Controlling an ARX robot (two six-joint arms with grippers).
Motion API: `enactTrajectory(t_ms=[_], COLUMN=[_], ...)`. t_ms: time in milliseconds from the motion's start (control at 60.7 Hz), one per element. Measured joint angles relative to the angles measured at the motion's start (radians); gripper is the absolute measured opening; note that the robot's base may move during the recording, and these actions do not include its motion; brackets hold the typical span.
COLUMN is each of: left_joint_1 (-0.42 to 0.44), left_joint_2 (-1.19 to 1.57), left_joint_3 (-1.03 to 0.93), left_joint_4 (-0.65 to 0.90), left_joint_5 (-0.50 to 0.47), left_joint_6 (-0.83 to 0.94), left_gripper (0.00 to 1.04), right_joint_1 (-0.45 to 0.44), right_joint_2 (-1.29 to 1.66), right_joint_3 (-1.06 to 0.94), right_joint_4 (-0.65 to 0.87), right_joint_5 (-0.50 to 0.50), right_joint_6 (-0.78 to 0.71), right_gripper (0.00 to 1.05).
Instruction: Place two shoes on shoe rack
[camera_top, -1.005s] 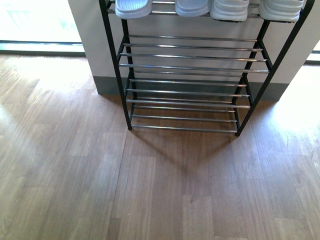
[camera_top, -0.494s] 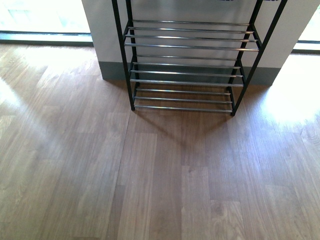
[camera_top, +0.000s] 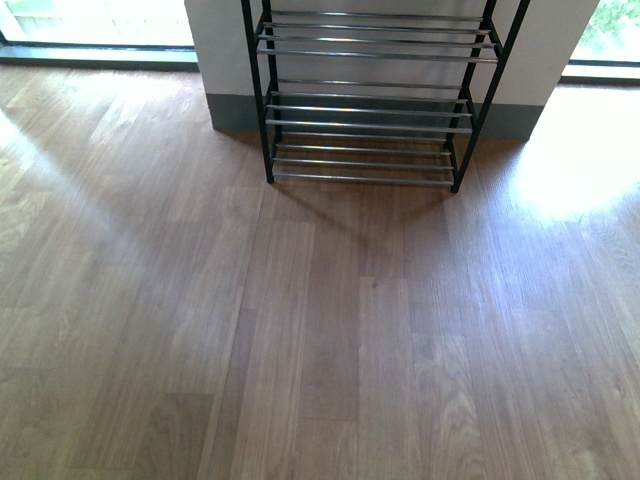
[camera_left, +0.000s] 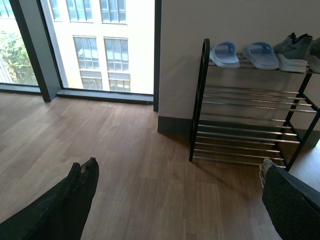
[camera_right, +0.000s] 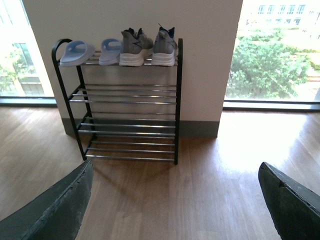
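Both grey sneakers (camera_right: 147, 47) stand side by side on the top tier of the shoe rack (camera_right: 127, 102), at the end nearer the rack's straight upright, with heels toward the right wrist camera and white soles resting on the chrome bars. Beside them on the same tier lie two pale blue slides (camera_right: 90, 51) (at the end with the rounded side frame). The three tiers below carry nothing. The rack stands against a white wall section (camera_right: 200, 60) with a grey skirting, flanked by floor-level windows (camera_left: 95, 45) on both sides.

The front view shows only the rack's lower tiers (camera_top: 370, 100) and the wood-plank floor (camera_top: 320, 330); neither arm appears there.

The left gripper (camera_left: 175, 195) has its fingers spread wide, one dark finger (camera_left: 75, 195) at each lower corner of its wrist view, with nothing between them. The right gripper (camera_right: 175, 200) is likewise spread wide and empty. Both grippers are well apart from the rack, above bare floor.
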Motion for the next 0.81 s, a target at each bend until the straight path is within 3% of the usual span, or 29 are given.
enactTrajectory(t_ms=[807], left_joint_1=[0.0], left_joint_2=[0.0], left_joint_3=[0.0], left_joint_4=[0.0], left_joint_5=[0.001], left_joint_6=[0.0], left_gripper=[0.95], right_joint_1=[0.0], right_joint_2=[0.0], right_joint_3=[0.0], right_joint_4=[0.0], right_joint_5=[0.001], right_joint_6=[0.0], right_gripper=[0.96])
